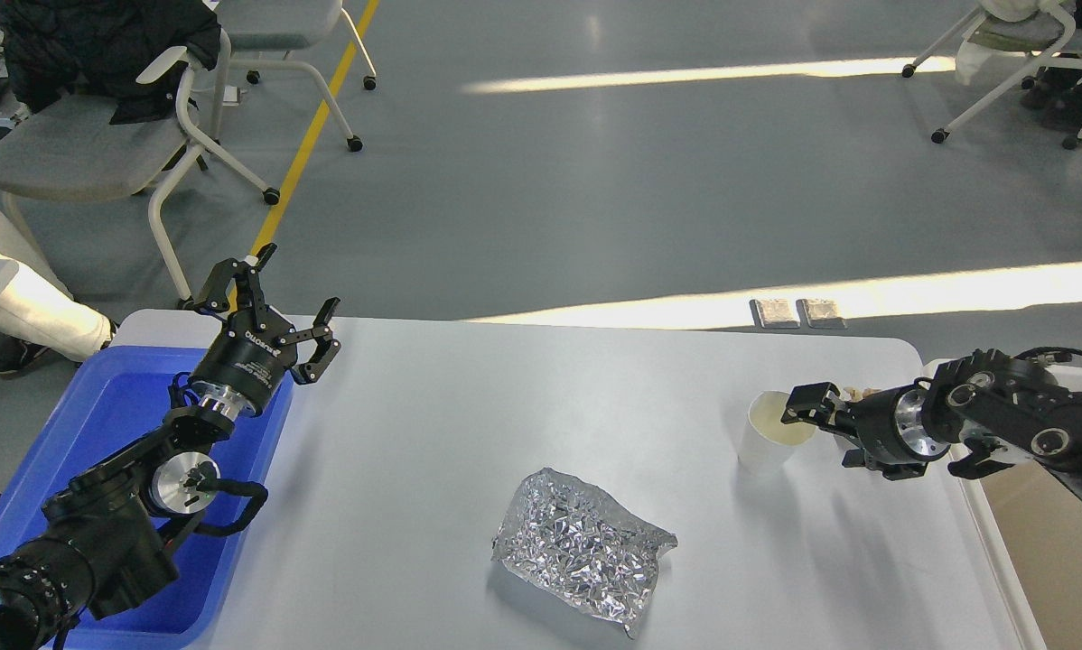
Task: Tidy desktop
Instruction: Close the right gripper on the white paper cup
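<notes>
The white desktop (pixel 469 415) holds a crumpled sheet of silver foil (pixel 582 546) near its front middle and an upright white paper cup (pixel 769 435) at the right. My right gripper (pixel 828 430) is open and empty just right of the cup, its upper finger by the cup's rim. My left gripper (pixel 279 302) is open and empty, raised over the far right corner of the blue tray (pixel 98 415).
The blue tray lies on the table's left side, under my left arm. A beige bin (pixel 1056 560) stands beyond the table's right edge, under my right arm. Chairs (pixel 89 135) and a person's leg (pixel 35 311) are beyond the table's far left.
</notes>
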Robot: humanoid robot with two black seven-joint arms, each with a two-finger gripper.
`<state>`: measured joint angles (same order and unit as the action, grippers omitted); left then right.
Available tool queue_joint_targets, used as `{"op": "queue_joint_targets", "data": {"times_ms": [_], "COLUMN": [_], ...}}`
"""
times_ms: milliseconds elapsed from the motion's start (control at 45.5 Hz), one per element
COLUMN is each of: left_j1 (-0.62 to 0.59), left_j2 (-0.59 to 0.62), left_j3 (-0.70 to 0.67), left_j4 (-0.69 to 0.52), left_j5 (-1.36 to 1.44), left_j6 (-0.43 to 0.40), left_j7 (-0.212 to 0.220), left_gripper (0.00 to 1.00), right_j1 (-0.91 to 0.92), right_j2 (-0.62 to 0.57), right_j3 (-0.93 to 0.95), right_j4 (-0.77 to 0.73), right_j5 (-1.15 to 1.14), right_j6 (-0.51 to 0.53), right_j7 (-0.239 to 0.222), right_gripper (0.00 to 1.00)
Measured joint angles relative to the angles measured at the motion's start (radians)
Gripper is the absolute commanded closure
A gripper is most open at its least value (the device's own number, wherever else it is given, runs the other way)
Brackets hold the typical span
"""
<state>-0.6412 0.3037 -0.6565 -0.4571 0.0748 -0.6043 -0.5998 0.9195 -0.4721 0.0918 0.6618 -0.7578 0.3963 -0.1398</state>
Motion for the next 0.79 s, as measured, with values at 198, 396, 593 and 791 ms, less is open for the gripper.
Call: {"op": "queue_joint_targets", "data": {"times_ms": [198,396,593,791], "left_j1": [0.000,0.000,0.000,0.000], "left_j2": [0.000,0.000,0.000,0.000], "left_j3": [0.000,0.000,0.000,0.000], "left_j4": [0.000,0.000,0.000,0.000], "left_j5": [0.000,0.000,0.000,0.000], "left_j6": [0.000,0.000,0.000,0.000], "left_j7": [0.000,0.000,0.000,0.000], "left_gripper": [0.00,0.00,0.00,0.00], "right_j1": [-0.011,-0.017,-0.019,-0.021], "right_j2": [0.025,0.038,0.041,0.039], "right_j3": [0.001,0.009,0.013,0.014], "right_j4": [-0.023,-0.032,-0.035,-0.031], "right_j5": [0.003,0.006,0.009,0.012], "right_j6": [-0.030,-0.048,-0.059,-0.063], "right_j7": [0.006,0.021,0.031,0.035], "right_gripper": [0.06,0.28,0.49,0.61]}}
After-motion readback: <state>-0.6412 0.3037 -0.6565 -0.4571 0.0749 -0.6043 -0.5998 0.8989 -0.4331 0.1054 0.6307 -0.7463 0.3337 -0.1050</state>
